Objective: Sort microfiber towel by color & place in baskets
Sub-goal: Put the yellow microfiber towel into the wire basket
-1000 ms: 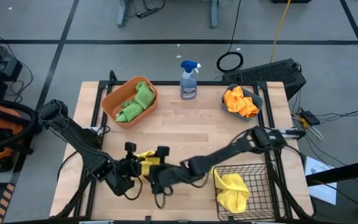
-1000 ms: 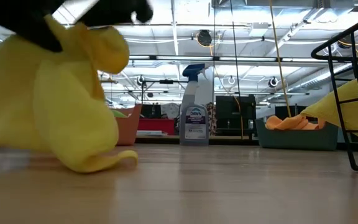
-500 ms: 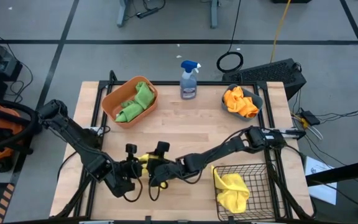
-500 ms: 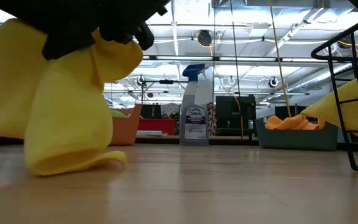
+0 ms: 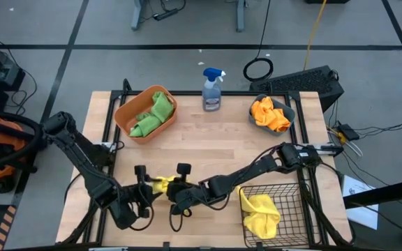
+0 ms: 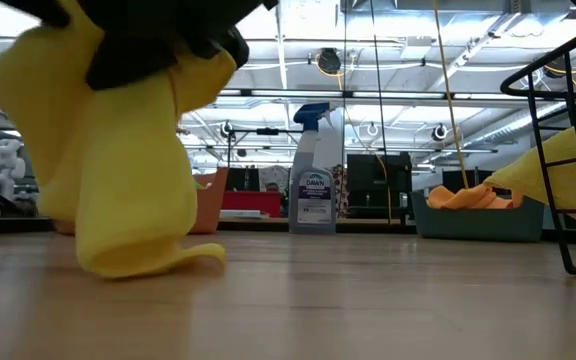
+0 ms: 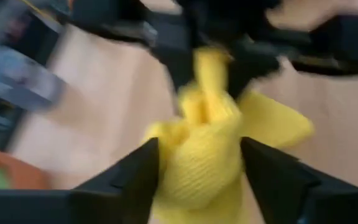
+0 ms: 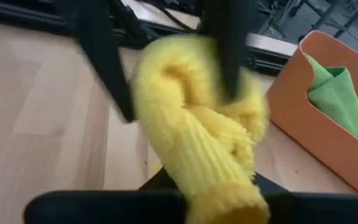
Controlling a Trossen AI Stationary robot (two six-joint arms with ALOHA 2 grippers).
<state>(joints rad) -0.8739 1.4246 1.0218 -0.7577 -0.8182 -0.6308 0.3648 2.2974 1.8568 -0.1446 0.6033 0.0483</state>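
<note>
Two hands are meeting just beside the wire basket point(image 5: 274, 202): the right hand point(image 5: 175, 196) is clamping the yellow towel point(image 5: 160, 184), while the left hand point(image 5: 140, 197), fingers apart, is flanking it, seemingly handing over for the basket's yellows.

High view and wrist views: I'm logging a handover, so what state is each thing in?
Yellow towel: held up by right pincer, lower end still on the table.
Right pincer: shut on it.
Left pincer: open, fingers either side of towel.
Wire basket: holds one yellow towel.
</note>
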